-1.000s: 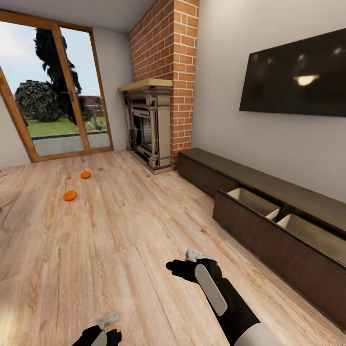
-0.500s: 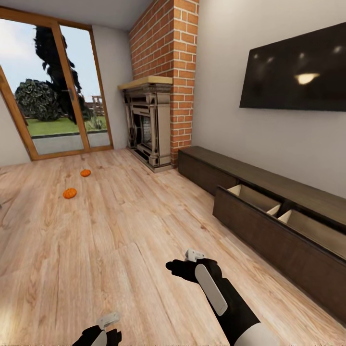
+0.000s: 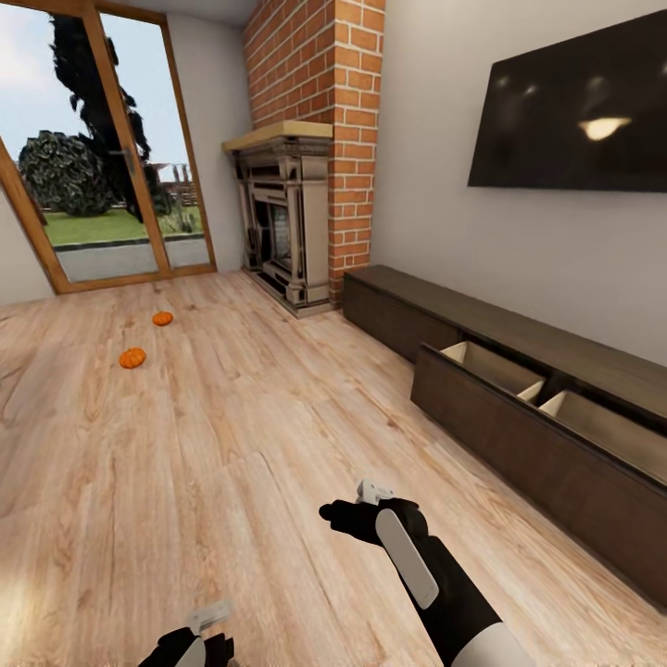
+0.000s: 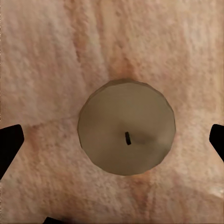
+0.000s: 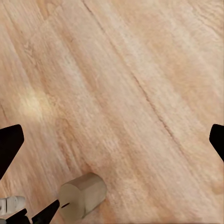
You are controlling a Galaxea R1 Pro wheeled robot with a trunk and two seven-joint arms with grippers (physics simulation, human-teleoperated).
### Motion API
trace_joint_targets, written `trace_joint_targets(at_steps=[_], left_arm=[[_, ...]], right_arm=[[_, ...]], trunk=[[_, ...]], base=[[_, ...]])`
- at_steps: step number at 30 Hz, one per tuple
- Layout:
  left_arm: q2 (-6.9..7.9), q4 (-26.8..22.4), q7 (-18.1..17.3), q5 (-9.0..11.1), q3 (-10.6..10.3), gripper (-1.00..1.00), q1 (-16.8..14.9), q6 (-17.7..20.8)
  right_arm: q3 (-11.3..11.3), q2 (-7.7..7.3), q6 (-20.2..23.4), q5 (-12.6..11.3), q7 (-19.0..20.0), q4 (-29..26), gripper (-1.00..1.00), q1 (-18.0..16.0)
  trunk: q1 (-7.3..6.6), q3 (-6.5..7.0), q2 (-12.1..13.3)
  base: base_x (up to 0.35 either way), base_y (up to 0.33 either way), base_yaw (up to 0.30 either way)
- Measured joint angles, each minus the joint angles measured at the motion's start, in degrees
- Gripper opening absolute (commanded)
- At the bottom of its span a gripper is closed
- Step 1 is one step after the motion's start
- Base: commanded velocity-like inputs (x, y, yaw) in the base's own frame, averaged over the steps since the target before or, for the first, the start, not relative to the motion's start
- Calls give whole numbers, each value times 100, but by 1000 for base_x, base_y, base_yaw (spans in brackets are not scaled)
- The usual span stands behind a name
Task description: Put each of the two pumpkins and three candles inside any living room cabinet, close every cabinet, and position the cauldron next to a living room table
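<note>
- Candle sat wick-up on the wooden floor, squarely in line with the left gripper; I judged the arm had been lined up over it for a straight pick
- Left gripper fingertips were spread wide, one on either side of the candle and well apart from it, so nothing was gripped
- From the right wrist camera the same candle showed just beside the left gripper's dark finger; whether the two touched I could not tell
- Right gripper hung over bare floor with its fingers spread and nothing between them, probably kept free for a second item
- Two pumpkins lay on the floor toward the glass door, the nearer one and the farther one near each other and well apart from the robot
- Cabinet ran along the wall under the television, one wide drawer pulled out to show pale compartments, presumably left ready to take the items
- Closing that drawer was not yet done, and the pumpkins were not yet stowed
</note>
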Motion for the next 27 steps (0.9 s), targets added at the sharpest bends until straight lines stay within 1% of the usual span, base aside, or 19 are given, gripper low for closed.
trace_joint_targets(at_steps=[6, 11, 14, 17, 19, 23, 27], left_arm=[[-5, 0, -47, -11, -16, 100, 0, -10], [17, -3, -573, -28, -88, 100, 0, -23], [36, -6, -701, -50, -131, 100, 0, -114], [46, -7, -747, -111, -177, 100, 0, -308], [53, -7, -763, -146, -188, 100, 0, -404], [65, -8, -772, -161, -186, 100, 0, -474], [67, -7, -774, -164, -182, 100, 0, -496]], right_arm=[[0, 0, -2, 9, -7, -14, 100, 0], [4, 0, 1, 10, -8, -38, 100, 0], [8, 0, 5, 10, -8, -36, 100, -2], [9, 0, 5, 10, -8, -31, 100, -1], [9, 0, 5, 10, -8, -33, 100, -1], [3, 0, 6, 10, -8, -36, 100, 0], [7, 0, 5, 10, -8, -35, 100, 0]], trunk=[[15, -133, -8], [28, -244, -15], [36, -310, -19], [44, -377, -23], [44, -378, -23], [43, -378, -23], [54, -466, -28]], base=[[0, 0, 0], [0, 0, 0], [0, 0, 0], [0, 0, 0], [0, 0, 0], [0, 0, 0], [0, 0, 0]])
